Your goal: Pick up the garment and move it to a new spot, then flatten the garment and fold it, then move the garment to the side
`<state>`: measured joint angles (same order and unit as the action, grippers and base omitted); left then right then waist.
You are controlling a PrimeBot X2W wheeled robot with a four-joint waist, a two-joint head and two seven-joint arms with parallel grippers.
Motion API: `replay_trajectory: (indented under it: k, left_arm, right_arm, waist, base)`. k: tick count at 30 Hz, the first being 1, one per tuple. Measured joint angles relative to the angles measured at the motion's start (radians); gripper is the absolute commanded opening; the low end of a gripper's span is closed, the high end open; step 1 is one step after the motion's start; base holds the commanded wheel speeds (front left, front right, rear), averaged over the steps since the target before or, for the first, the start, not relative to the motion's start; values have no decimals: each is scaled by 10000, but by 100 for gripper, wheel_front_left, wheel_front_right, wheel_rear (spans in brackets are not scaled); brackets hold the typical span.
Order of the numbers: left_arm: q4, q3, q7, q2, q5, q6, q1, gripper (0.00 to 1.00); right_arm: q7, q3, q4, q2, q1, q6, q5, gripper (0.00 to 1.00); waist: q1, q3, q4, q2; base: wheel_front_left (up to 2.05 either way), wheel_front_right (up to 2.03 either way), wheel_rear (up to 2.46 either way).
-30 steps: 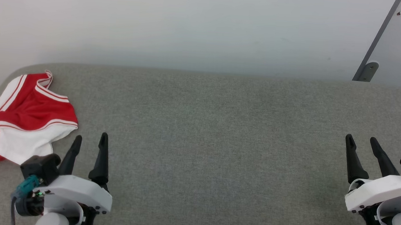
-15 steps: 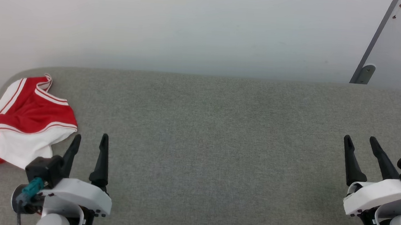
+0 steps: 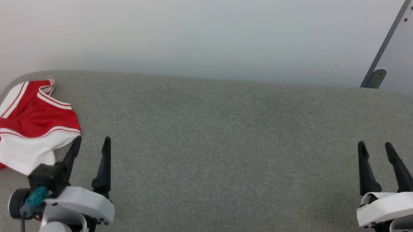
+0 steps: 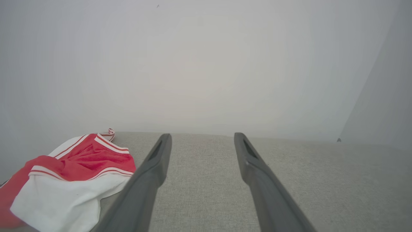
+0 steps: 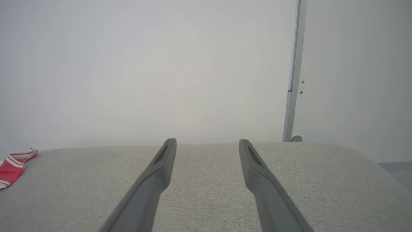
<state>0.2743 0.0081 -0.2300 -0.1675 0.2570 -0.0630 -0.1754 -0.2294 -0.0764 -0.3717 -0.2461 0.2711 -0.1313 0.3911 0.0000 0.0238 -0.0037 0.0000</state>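
Far out at the grey padded surface's [image 3: 225,161] left end, the red-and-white sports garment [image 3: 29,124] is seen lying crumpled and ungripped. Over that surface's near-left part, just beside the cloth, the left gripper [image 3: 92,139] is held with fingers spread wide, nothing between them. Over its near-right end, the right gripper [image 3: 375,145] is likewise spread and empty. For a clean lift, a bunched fold should be pinched deep, not loose striped trim.

Bright even light, soft shadows, hazy wrist views
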Motion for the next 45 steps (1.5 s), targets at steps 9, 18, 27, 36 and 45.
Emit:
replay_trajectory:
  k: [9, 18, 27, 36, 45]
  left_arm:
    - [25, 42, -148, 169, -663, -86, 126, 100]
    - [288, 98, -301, 215, -1174, -286, 71, 100]
    - [596, 157, -341, 255, -1254, -385, 3, 100]
    - [767, 148, -341, 410, -1310, -441, -149, 100]
    - [786, 211, -341, 700, -1444, -291, -2, 100]
  right_arm:
    - [-161, 318, 313, 4, -334, 0, -420, 100]
    - [-309, 414, 431, 6, -359, 0, -938, 100]
    - [-320, 447, 431, 15, -356, 0, -934, 100]
    - [-322, 637, 453, -31, -378, 0, -851, 100]
    - [-343, 267, 462, -63, -587, 0, -825, 100]
  waist:
    - [0, 33, 109, 0]
    - [0, 4, 158, 0]
    - [0, -57, 178, 0]
    - [0, -82, 556, 0]
    - [0, -63, 1701, 0]
  base:
    - [0, 0, 0]
    - [0, 0, 0]
    - [0, 0, 0]
    - [0, 0, 0]
    - [0, 0, 0]
